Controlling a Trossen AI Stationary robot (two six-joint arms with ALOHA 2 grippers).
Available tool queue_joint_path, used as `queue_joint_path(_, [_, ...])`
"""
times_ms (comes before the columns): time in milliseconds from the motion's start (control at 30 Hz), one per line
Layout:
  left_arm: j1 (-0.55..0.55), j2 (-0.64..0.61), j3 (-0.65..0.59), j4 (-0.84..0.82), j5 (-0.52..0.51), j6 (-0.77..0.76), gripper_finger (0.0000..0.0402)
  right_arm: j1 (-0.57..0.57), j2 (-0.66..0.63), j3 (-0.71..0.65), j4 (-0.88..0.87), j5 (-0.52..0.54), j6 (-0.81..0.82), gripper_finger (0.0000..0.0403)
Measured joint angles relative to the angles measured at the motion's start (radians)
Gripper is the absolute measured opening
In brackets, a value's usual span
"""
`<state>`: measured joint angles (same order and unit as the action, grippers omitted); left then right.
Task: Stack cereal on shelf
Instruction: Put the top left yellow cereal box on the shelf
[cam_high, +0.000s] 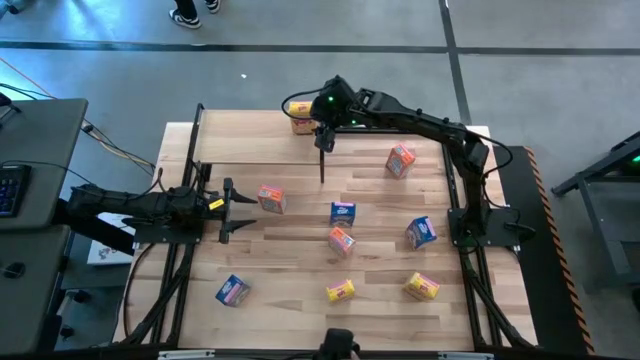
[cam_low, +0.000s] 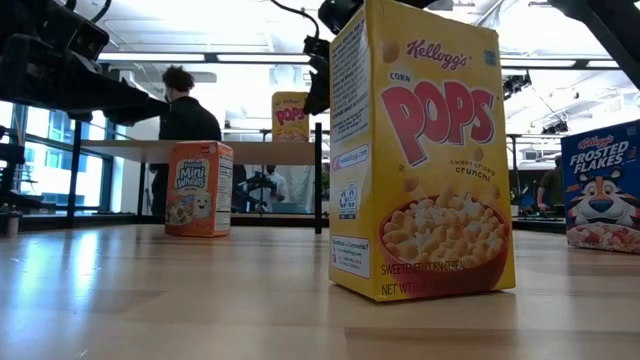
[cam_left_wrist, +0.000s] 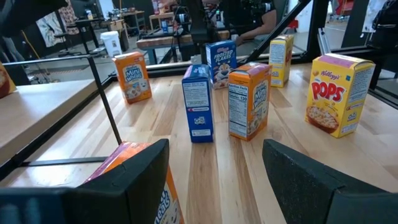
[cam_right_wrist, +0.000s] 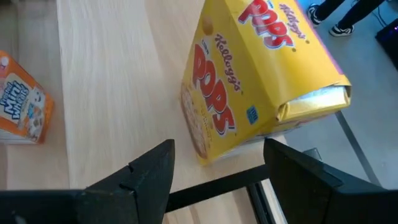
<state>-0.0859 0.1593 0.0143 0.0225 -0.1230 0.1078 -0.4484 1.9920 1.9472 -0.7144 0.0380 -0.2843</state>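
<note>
Right gripper (cam_high: 322, 128) is hovering with jaws apart, holding nothing, just beside the yellow Corn Pops box (cam_high: 300, 114) standing on the shelf (cam_high: 240, 140). Left gripper (cam_high: 238, 210) is waiting with jaws parted, empty, well apart from that box.

- Yellow box (cam_low: 420, 160), centre of the low view: "Kellogg's CORN POPS", "sweet crispy crunch".
- Orange box (cam_low: 199, 188), left: "Frosted Mini Wheats".
- Blue box (cam_low: 603, 186), right edge: "Kellogg's FROSTED FLAKES".
- Far yellow box (cam_low: 290, 115), upper centre: "POPS".
</note>
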Motion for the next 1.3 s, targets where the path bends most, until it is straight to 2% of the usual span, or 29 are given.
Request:
queue_joint_path(300, [0.0, 0.0, 0.0, 0.0, 0.0, 0.0, 0.0251, 0.012, -0.002, 0.002, -0.11, 0.01, 0.085, 0.0238])
queue_joint_path(433, [0.0, 0.0, 0.0, 0.0, 0.0, 0.0, 0.0251, 0.03, -0.002, 0.002, -0.121, -0.022, 0.101, 0.0238])
queue_joint_path(667, [0.0, 0.0, 0.0, 0.0, 0.0, 0.0, 0.0251, 0.062, 0.0, 0.002, -0.041, -0.092, 0.067, 0.0238])
queue_joint_path(1300, [0.0, 0.0, 0.0, -0.001, 0.0, 0.0, 0.0251, 0.083, 0.079, 0.002, 0.078, -0.02, 0.065, 0.0238])
